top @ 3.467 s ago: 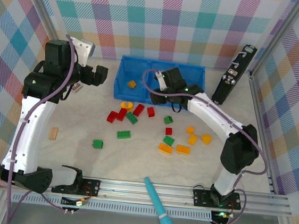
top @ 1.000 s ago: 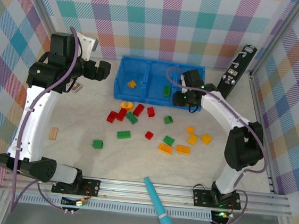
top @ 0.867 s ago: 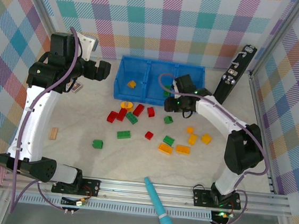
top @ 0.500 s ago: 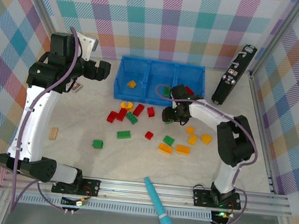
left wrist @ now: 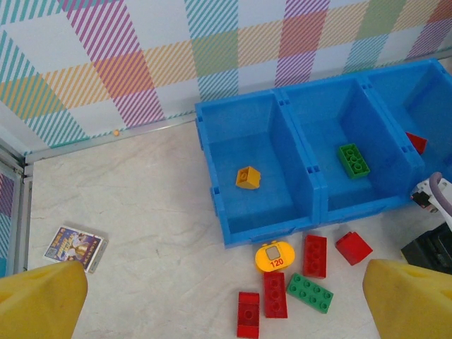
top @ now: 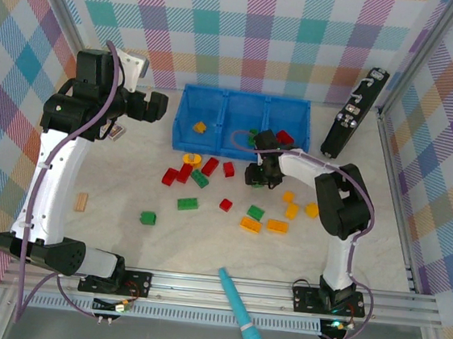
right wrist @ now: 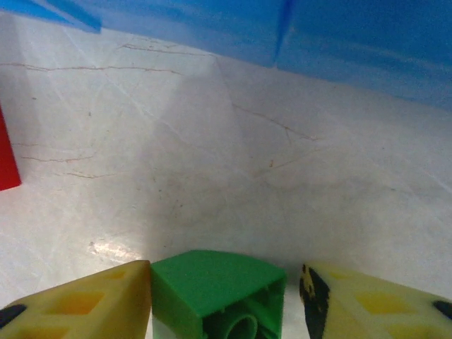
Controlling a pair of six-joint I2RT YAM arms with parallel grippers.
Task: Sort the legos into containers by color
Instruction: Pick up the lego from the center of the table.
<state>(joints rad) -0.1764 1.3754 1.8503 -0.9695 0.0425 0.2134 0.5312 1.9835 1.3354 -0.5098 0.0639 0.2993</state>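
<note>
Closest to the arm bases, a teal pen tool [top: 240,310] lies by the metal rail [top: 222,286], well in front of the right pincer [top: 256,174]. The table [top: 122,239] is pale like stone, with thin brown cracks. Between the rail and that pincer lie loose legos [top: 277,226]: an orange brick [top: 251,225], a green brick [top: 187,204] and a small red brick [top: 225,205]. A tan wood block [top: 82,202] lies far to its left.

The right pincer is down at the table, just in front of the blue tray [left wrist: 275,229]. A green lego [right wrist: 212,282] sits between its yellow fingers [right wrist: 85,311]. One finger touches it; I cannot tell if it is squeezed.

The left pincer [top: 155,107] hangs above the table, left of the tray, its fingers spread wide. Behind the right pincer, the tray holds an orange lego [left wrist: 247,178], a long green lego [left wrist: 354,159] and a red lego [left wrist: 415,142], each in its own box. A black device [top: 354,114] leans to the right. Checked walls [top: 249,34] in many colours stand all around.
</note>
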